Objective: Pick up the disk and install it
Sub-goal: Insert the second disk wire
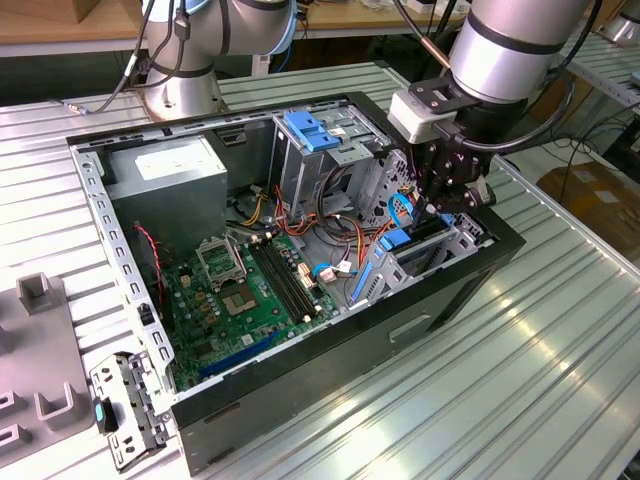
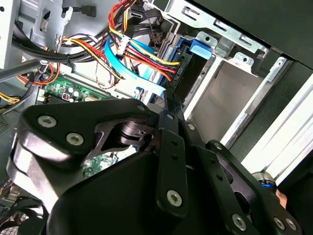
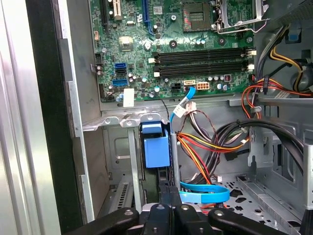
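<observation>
The disk [image 1: 412, 242] stands on edge in the drive bay at the corner of the open computer case [image 1: 450, 300] on the exterior view's right. Its dark body and bright blue bracket show there. In the first wrist view the blue bracket of the disk [image 3: 155, 147] sits between the bay's metal rails. The second wrist view shows the disk's [image 2: 190, 63] dark end with a blue tab, cables plugged beside it. My gripper [image 1: 437, 207] reaches down into the bay right at the disk. Its black linkage [image 2: 168, 105] points at the disk's end, and its knuckles [image 3: 168, 196] lie just before the bracket.
Inside the case lie a green motherboard [image 1: 250, 290], a grey power supply box [image 1: 165, 170], a drive cage with a blue latch [image 1: 312, 132] and bundles of coloured cables [image 3: 205, 147]. A metal bracket [image 1: 125, 410] and grey fixtures [image 1: 40, 300] lie left of the case. A second arm's base [image 1: 185, 90] stands behind.
</observation>
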{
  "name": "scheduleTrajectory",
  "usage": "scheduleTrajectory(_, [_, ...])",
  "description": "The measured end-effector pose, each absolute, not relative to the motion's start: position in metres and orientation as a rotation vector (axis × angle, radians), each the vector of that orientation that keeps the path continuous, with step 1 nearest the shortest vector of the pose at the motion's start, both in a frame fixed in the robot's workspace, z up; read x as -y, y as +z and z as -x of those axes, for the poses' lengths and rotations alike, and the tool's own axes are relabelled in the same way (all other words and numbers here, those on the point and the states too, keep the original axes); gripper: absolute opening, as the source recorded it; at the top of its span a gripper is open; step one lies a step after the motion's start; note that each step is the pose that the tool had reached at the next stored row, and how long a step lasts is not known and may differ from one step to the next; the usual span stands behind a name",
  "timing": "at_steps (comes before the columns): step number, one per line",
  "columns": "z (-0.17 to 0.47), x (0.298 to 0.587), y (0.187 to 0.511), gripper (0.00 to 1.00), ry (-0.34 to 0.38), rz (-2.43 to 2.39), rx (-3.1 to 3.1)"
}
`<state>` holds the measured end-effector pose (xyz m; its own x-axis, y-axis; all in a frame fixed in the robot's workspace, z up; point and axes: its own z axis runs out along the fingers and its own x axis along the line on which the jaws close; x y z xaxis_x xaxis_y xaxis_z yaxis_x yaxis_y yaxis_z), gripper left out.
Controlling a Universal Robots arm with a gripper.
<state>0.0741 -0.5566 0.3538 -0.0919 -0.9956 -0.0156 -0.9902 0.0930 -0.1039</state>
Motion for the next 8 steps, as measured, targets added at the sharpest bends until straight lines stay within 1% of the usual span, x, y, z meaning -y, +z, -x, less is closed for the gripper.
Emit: scheduleTrajectory(8, [-0.0741, 0.5566, 0.3541, 0.11, -0.102, 2.06, -2.261])
